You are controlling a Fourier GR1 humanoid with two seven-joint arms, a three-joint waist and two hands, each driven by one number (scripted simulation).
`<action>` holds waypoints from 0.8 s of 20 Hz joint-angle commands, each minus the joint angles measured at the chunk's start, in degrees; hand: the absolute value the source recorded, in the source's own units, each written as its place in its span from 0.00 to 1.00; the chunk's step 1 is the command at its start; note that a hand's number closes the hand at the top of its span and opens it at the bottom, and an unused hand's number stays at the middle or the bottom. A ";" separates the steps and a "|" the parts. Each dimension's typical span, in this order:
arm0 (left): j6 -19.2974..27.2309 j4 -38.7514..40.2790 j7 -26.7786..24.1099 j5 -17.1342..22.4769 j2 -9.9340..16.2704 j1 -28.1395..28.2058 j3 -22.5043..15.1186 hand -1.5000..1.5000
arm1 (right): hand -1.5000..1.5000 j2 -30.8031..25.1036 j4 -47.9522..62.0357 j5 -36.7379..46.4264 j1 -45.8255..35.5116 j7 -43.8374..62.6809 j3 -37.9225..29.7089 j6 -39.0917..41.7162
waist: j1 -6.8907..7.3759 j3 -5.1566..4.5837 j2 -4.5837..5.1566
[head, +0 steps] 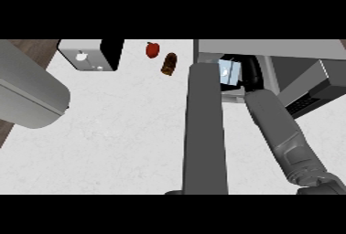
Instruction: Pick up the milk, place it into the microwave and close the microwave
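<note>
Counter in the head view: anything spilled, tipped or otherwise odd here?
Nothing stands out. The milk sits upright at the microwave opening with the right hand beside it; its door hangs open. The red pepper and brown item lie on the counter, no spill.

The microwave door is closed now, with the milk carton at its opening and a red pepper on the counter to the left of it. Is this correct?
Not quite: the head view shows the microwave door swung open, not closed. The rest holds: the milk carton sits at its opening, and the red pepper lies on the counter to the left.
</note>
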 commanded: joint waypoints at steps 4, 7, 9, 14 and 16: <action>1.23 2.40 -0.43 -2.07 1.17 -4.53 -0.24 0.00 | 1.00 -3.58 3.92 1.66 -3.79 -1.18 -1.50 -10.31 | 1.04 0.00 1.04; -0.07 -0.43 1.34 0.34 1.45 -2.31 -1.01 0.00 | 1.00 -4.54 5.92 3.93 -4.22 -1.43 -0.22 -13.91 | 3.20 0.10 1.41; -1.01 1.62 0.07 -0.51 0.38 -2.00 -1.57 0.00 | 1.00 -6.25 6.53 4.20 -4.02 -2.30 -0.37 -14.42 | 3.50 0.08 1.76; -0.18 2.65 1.31 -1.93 1.52 -5.31 -3.13 0.00 | 1.00 -7.04 9.97 7.36 -6.04 0.33 1.76 -17.64 | 3.67 0.09 2.32; -0.39 3.93 0.40 -1.88 2.12 -5.33 -1.72 0.00 | 1.00 -6.90 11.37 7.66 -3.77 1.50 1.53 -21.91 | 4.17 0.06 2.47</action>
